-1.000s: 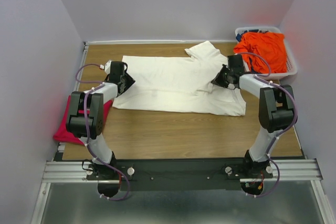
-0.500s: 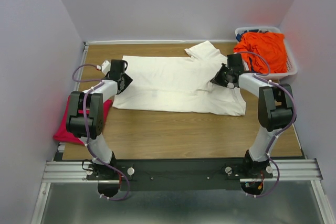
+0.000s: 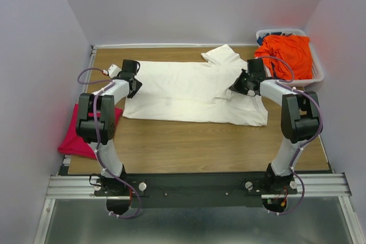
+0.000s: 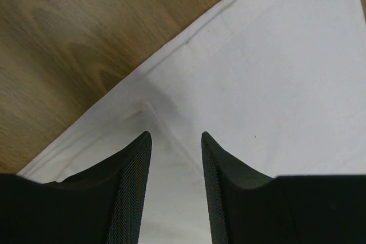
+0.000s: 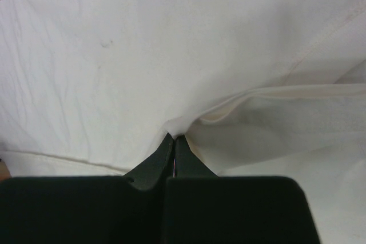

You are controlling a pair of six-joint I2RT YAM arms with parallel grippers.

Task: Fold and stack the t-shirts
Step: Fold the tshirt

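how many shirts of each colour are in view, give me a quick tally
cream-white t-shirt: 1
magenta-pink t-shirt: 1
orange t-shirt: 1
total: 3
not counted: a dark blue scrap in the basket, too little shows to tell

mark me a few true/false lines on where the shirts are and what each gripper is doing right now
1. The right gripper is shut on a fold of the white t-shirt. True.
2. The left gripper is clamped on the white t-shirt too. False: its jaws stand apart over the shirt's edge.
3. The orange t-shirt lies folded on the table. False: it sits bunched in the basket at the far right corner.
4. The pink t-shirt lies at the table's left edge, by the left arm. True.
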